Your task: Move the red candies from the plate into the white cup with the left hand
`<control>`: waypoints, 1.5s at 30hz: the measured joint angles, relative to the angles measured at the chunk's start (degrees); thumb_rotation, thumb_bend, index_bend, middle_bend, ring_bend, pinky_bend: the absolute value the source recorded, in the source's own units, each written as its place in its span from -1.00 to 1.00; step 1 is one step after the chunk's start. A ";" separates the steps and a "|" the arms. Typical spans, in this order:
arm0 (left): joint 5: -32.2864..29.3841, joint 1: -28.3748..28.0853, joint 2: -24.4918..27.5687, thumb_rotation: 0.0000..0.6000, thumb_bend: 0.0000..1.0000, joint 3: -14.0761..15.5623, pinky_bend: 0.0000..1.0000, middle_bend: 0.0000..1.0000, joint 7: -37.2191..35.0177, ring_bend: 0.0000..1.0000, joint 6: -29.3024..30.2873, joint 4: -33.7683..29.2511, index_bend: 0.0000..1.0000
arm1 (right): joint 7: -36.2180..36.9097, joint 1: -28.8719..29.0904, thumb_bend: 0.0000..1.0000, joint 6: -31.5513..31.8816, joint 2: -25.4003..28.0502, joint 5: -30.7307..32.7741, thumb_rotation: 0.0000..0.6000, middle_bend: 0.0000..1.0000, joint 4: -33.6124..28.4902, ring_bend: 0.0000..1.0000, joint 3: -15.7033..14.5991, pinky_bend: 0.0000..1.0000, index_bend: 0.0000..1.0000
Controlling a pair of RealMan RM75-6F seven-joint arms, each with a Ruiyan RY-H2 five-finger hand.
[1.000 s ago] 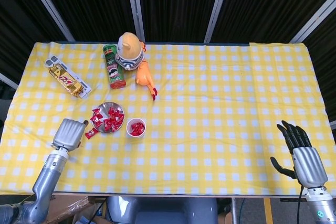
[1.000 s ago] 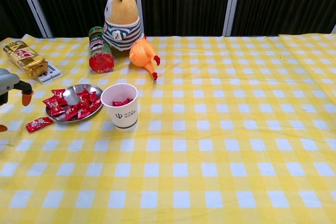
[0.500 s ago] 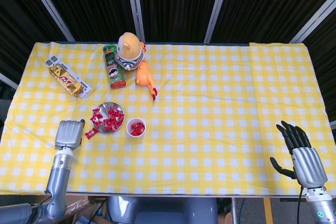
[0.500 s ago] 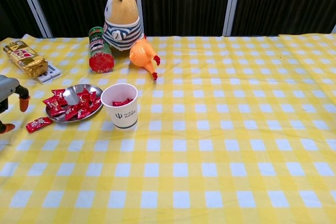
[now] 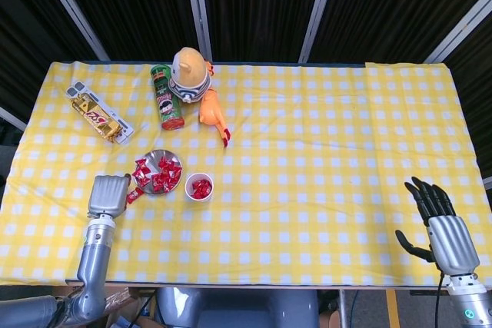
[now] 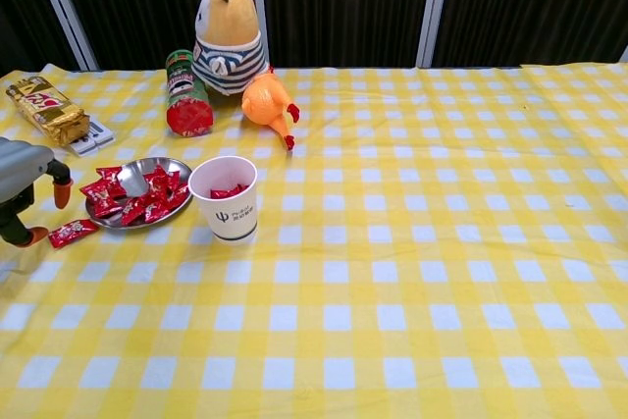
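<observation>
A metal plate heaped with red candies sits at the table's left front. Just right of it stands the white cup, with a few red candies inside. One loose red candy lies on the cloth left of the plate. My left hand hovers right beside that loose candy, fingers pointing sideways and apart, holding nothing. My right hand rests far away at the front right, fingers spread and empty.
Behind the plate stand a green chip can, a plush doll and an orange toy chicken. A gold snack pack lies at the back left. The yellow checked cloth covers the table.
My left hand has moved right, toward the plate, and now sits next to the loose candy. The right hand has stayed still.
</observation>
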 measured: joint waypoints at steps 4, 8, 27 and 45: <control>-0.51 -0.03 -0.74 1.00 -0.27 -0.12 0.92 0.87 -0.02 0.82 -0.12 0.11 -0.18 | 0.02 0.01 -0.23 -0.05 0.05 0.04 1.00 -1.00 -0.08 -1.00 0.00 -1.00 -1.00; -1.13 -0.16 -1.85 1.00 -0.27 -0.36 0.92 0.87 0.40 0.82 0.12 0.89 -0.19 | 0.02 0.03 -0.23 -0.12 0.07 -0.02 1.00 -1.00 -0.13 -1.00 -0.06 -1.00 -1.00; -1.72 -0.66 -4.45 1.00 -0.16 -0.36 0.92 0.86 0.84 0.82 -0.37 3.27 -0.12 | 0.29 -0.01 -0.23 -0.10 0.19 0.05 1.00 -1.00 -0.17 -1.00 -0.07 -1.00 -1.00; 1.28 0.15 -1.96 1.00 -0.02 0.96 0.92 0.86 -0.33 0.82 0.16 0.43 0.06 | 0.44 -0.09 -0.23 -0.09 0.14 0.27 1.00 -1.00 -0.23 -1.00 -0.06 -1.00 -1.00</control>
